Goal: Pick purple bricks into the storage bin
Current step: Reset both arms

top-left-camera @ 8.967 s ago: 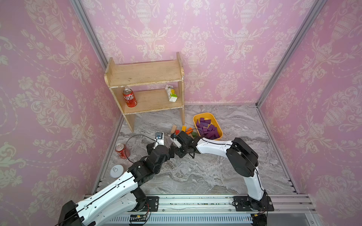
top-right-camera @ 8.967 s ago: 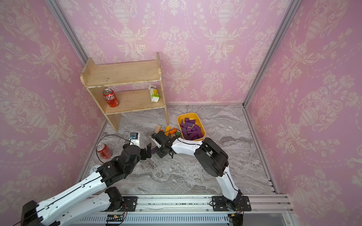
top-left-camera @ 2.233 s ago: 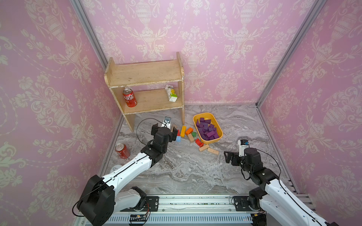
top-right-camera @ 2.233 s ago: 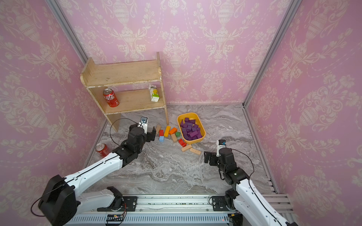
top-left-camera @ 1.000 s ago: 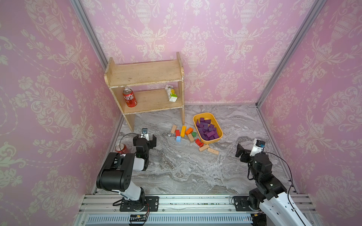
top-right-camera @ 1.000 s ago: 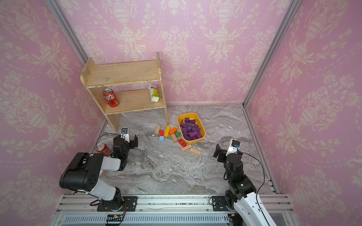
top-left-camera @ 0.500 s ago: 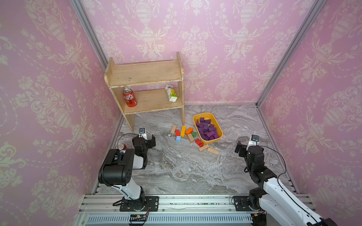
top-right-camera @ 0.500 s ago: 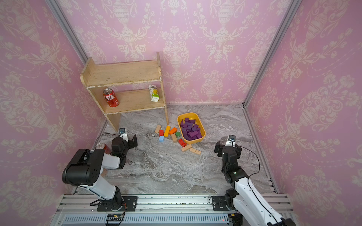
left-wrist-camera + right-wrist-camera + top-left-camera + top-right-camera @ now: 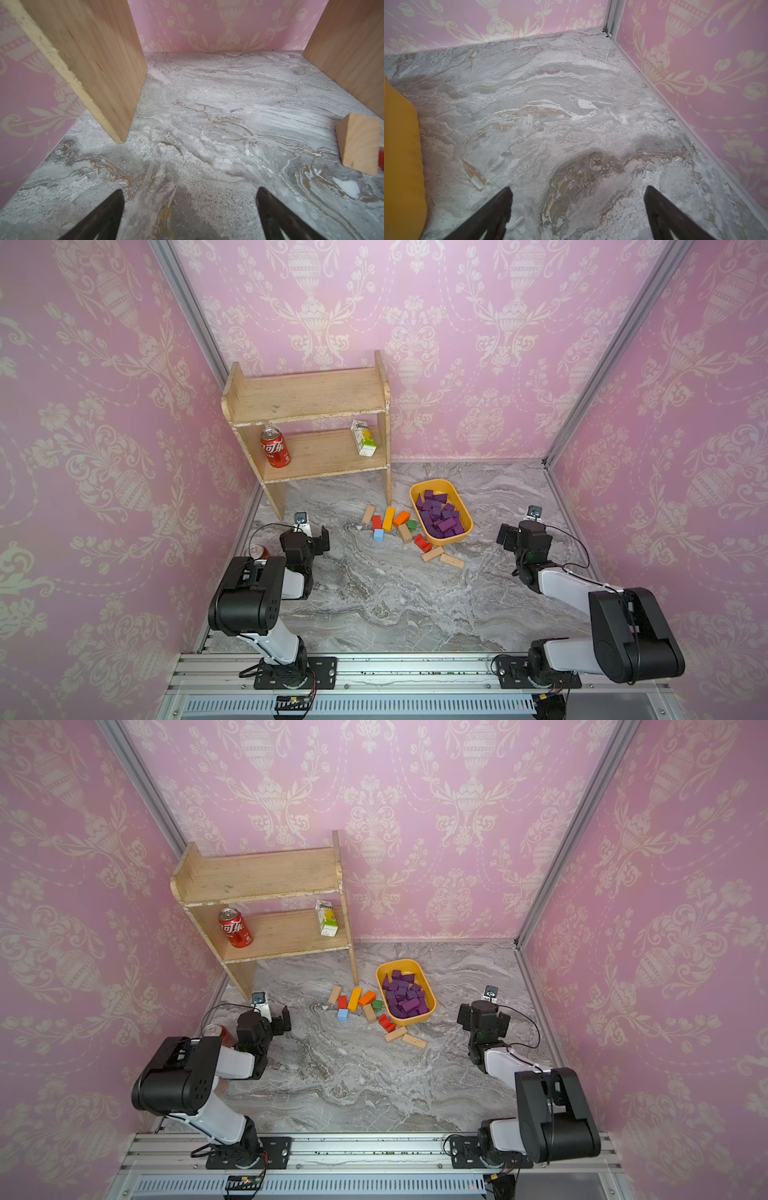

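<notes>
Broadly, the wooden shelf at the back wall carries a red can and a small carton on its lower tier. Just beside its leg, the yellow-orange storage bin holds the purple bricks, a jumbled heap of matte dark cuboids, cubes and wedges. The left gripper and right gripper stand spread wide over bare marble, holding nothing. White Chinese characters mark the can; the carton's print is too small to read.
</notes>
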Available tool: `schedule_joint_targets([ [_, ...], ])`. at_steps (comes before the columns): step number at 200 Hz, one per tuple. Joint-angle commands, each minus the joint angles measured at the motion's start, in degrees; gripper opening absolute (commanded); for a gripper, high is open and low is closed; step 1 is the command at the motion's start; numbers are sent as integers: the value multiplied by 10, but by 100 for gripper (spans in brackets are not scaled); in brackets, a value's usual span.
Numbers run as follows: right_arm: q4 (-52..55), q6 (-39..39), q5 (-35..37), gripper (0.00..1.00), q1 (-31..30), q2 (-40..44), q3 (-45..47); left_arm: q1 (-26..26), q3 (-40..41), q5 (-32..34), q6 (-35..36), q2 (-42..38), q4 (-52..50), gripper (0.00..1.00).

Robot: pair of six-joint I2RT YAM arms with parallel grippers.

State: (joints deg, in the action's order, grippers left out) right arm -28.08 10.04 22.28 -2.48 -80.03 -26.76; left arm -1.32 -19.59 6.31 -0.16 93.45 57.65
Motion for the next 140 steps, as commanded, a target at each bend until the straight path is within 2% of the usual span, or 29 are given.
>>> schedule_joint_targets([
  [1, -60, -18, -15, 100, 0, -23, -6, -2, -7, -6, -12, 2, 4, 99],
  [31, -73, -53, -20, 100, -26, -42, -12, -2, -10, -33, -1, 1, -1, 99],
  [69, -114, -63, -44, 100, -25, -33, 13, -2, -7, -45, 2, 2, 3, 99],
  [82, -136, -71, -71, 100, -24, -30, 29, -2, -5, -48, 3, 1, 6, 99],
  [95, -150, -66, -129, 100, -3, -46, 35, -2, -5, -48, 3, 2, 6, 99],
  [102, -212, -62, -152, 100, 10, -65, 50, -2, -5, -48, 3, 2, 6, 99],
  [115, -167, -62, -154, 100, 11, -53, 40, -2, -5, -50, 2, 1, 6, 99],
  [140, -183, -69, -167, 100, 10, -57, 45, -2, -5, -51, 3, 2, 6, 99],
])
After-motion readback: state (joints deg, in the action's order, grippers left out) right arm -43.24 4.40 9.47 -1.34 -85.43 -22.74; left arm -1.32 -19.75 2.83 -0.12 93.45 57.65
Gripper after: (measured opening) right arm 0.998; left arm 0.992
